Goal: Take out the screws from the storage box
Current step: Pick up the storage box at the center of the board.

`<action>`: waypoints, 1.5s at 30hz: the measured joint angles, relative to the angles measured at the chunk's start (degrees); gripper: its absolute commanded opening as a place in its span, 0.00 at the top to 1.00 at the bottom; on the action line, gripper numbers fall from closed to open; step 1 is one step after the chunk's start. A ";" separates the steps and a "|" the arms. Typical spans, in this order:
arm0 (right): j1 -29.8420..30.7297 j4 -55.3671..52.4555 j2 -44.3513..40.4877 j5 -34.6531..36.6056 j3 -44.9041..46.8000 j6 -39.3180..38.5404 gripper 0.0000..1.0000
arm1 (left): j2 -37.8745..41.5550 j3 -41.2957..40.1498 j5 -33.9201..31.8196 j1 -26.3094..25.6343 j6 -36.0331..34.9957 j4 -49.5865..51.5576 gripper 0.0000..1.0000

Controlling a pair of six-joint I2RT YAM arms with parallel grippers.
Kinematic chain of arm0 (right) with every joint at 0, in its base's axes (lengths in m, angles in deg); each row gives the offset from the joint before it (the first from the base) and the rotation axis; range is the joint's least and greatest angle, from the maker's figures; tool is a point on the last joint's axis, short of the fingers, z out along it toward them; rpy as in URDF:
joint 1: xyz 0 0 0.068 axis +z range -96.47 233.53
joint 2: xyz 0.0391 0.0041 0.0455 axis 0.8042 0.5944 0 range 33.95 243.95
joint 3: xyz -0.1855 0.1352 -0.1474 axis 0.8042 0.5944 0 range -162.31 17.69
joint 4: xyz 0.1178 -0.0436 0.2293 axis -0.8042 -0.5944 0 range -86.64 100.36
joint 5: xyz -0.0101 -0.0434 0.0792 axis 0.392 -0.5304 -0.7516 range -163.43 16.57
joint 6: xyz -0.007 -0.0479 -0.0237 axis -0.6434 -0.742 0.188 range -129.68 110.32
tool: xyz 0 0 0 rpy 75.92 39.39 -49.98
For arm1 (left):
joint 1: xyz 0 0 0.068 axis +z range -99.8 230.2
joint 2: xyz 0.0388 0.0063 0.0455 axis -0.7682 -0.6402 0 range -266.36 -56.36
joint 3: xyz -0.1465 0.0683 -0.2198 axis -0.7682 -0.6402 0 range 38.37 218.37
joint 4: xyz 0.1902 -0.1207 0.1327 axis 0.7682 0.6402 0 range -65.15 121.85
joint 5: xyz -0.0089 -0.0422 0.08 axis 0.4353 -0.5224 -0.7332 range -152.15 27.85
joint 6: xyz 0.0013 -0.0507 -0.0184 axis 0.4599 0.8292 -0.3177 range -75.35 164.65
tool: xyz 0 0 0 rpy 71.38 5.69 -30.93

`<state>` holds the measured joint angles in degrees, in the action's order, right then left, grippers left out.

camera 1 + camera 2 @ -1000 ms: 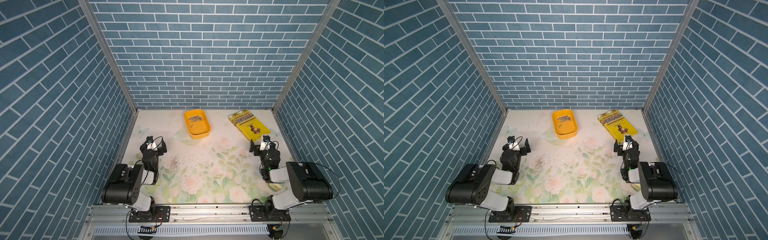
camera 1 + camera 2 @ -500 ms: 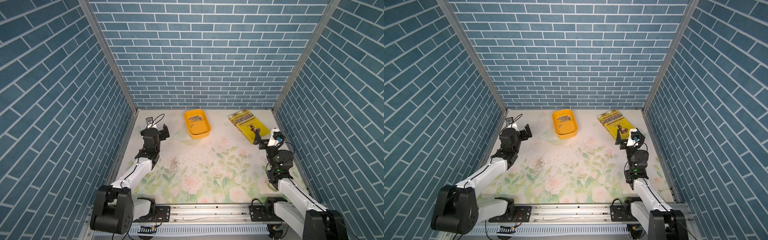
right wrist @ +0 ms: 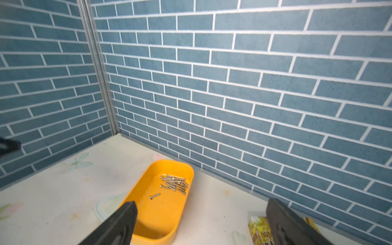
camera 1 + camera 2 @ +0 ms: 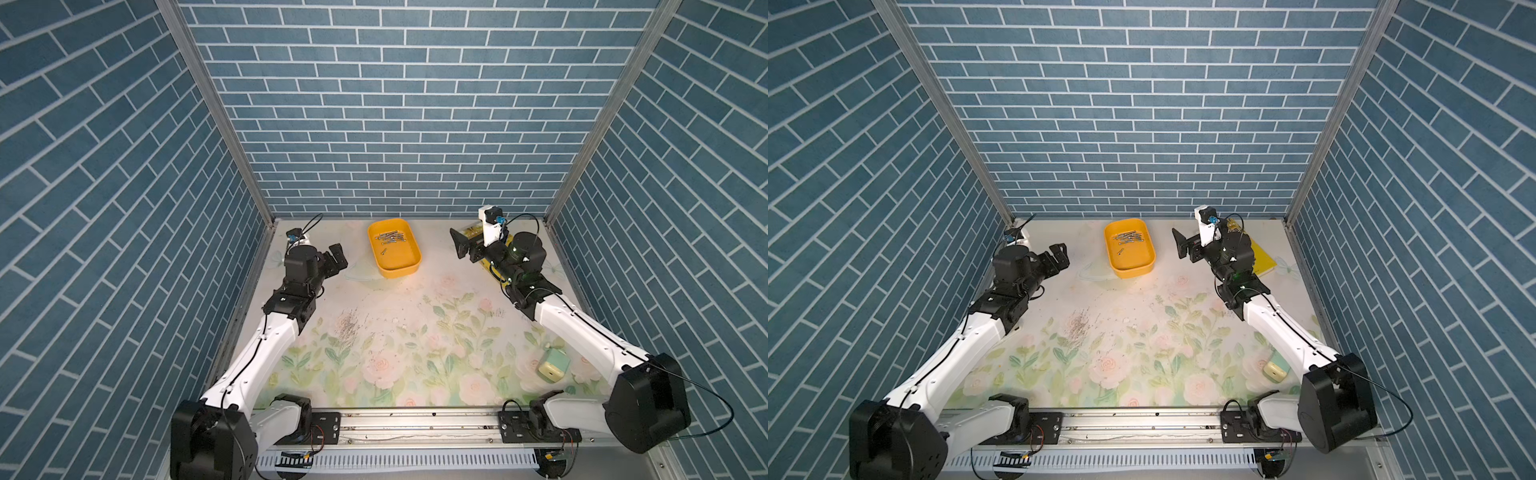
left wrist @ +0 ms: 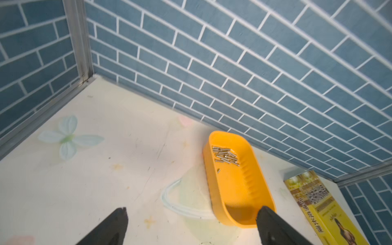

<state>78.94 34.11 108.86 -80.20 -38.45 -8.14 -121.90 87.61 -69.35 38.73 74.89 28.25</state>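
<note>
**Both Grippers Spread Wide; Screws Contained in Storage Box**

The storage box (image 4: 400,271) (image 4: 1133,272) is located at the far centre of the table (image 4: 415,316), near the back wall. The screws (image 4: 390,237) (image 3: 175,184) are contained in it. Most are clustered at the end nearest the wall, and one is seen lying apart, closer to the middle of the floor.

The left gripper (image 4: 337,258) (image 5: 193,211) is positioned to the left of the box, with its jaws spread wide and nothing between them. The right gripper (image 4: 461,245) (image 3: 202,202) is positioned to the right of the box, near a yellow book (image 5: 318,201), likewise spread wide and empty. The box is touched by neither gripper.

A pale green block (image 4: 550,370) is seen at the near right, well apart from the box.
</note>
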 measured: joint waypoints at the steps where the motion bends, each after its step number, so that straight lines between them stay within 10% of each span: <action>1: 0.15 -0.68 -0.11 0.52 -0.70 0.72 0.00 | -0.33 0.59 -1.49 -0.07 0.37 1.79 0.00; 11: 0.00 3.06 -8.92 -6.99 7.43 2.95 0.00 | 6.64 0.72 -2.56 -0.09 1.40 4.39 0.00; 22: 6.91 -6.86 18.36 -9.94 -14.14 -16.33 0.00 | 5.18 0.35 -5.14 -0.09 3.93 6.05 0.00; 34: 13.14 -44.26 58.93 -0.11 -63.54 -50.12 0.11 | 4.28 0.33 -6.73 -0.09 5.95 7.87 0.00; 45: 12.48 -58.34 64.15 -3.98 -73.64 -59.56 0.13 | 1.42 0.72 -4.98 -0.09 6.03 8.35 0.00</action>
<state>91.42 -24.22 173.01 -84.18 -112.09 -67.70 -120.48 88.33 -74.33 38.64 80.92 36.60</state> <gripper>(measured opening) 0.879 0.999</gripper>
